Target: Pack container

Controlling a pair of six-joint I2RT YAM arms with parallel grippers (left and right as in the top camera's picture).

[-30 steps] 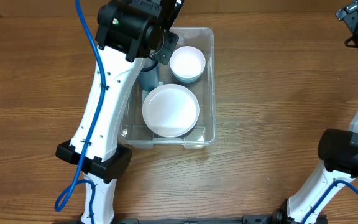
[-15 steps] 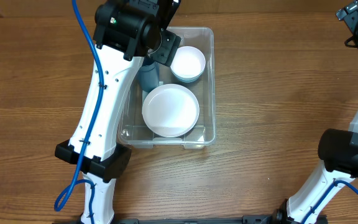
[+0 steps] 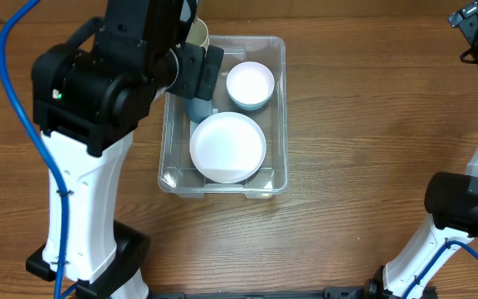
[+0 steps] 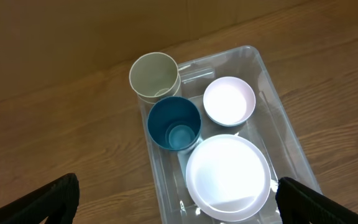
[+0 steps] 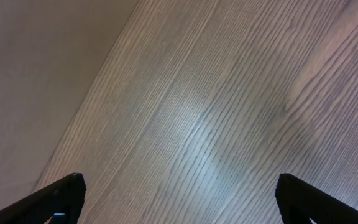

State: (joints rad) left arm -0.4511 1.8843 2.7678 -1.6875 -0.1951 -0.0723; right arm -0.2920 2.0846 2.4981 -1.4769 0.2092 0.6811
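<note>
The clear container (image 3: pixel 279 116) sits mid-table and holds a large white bowl (image 3: pixel 227 148), a small white bowl (image 3: pixel 250 85) and a blue cup (image 3: pixel 197 108). A cream cup (image 4: pixel 155 76) stands upright at its far left corner, right beside the blue cup (image 4: pixel 174 123). Whether its base is inside the wall I cannot tell. My left gripper (image 4: pixel 178 211) hangs high over the container (image 4: pixel 278 109), open, with nothing between its fingers. My right gripper (image 5: pixel 179 202) is open over bare wood, far from the container.
My raised left arm (image 3: pixel 98 83) covers the table left of the container. The right arm (image 3: pixel 471 199) stands along the right edge. Wooden tabletop (image 3: pixel 363 124) lies between container and right arm.
My left gripper has opened and lifted up and away from the container's far left corner. The cream cup now shows there. The right arm has not moved.
</note>
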